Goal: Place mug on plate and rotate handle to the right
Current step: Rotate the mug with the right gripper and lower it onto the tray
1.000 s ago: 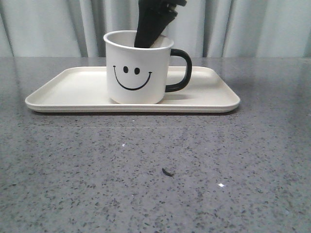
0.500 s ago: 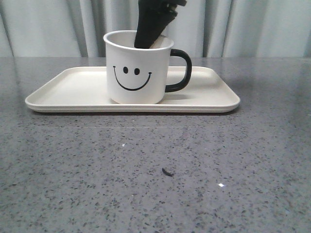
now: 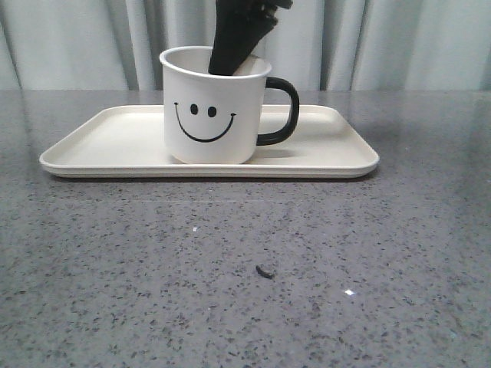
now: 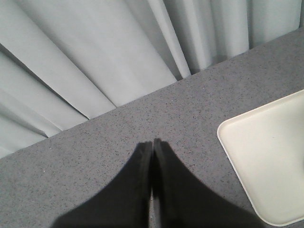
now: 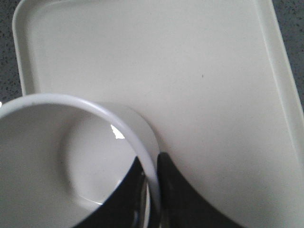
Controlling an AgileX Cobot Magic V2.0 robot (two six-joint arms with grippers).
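Observation:
The white mug [image 3: 209, 115] with a black smiley face stands upright on the cream plate [image 3: 115, 146], near its middle. Its black handle [image 3: 282, 112] points to the right. My right gripper [image 3: 234, 67] comes down from above and is shut on the mug's far rim, one finger inside and one outside. The right wrist view shows the rim [image 5: 124, 127] pinched between my fingers [image 5: 183, 194] with the plate [image 5: 213, 71] beneath. My left gripper [image 4: 153, 143] is shut and empty, over the table beside the plate's corner [image 4: 266, 156].
The plate lies on a grey speckled table [image 3: 230, 276]. A small dark speck [image 3: 265, 271] lies on the table in front. Pale curtains [image 3: 399, 42] hang behind the table's far edge.
The mug has shifted slightly left and up with my right gripper holding its rim. The handle still points right. The plate has not moved.

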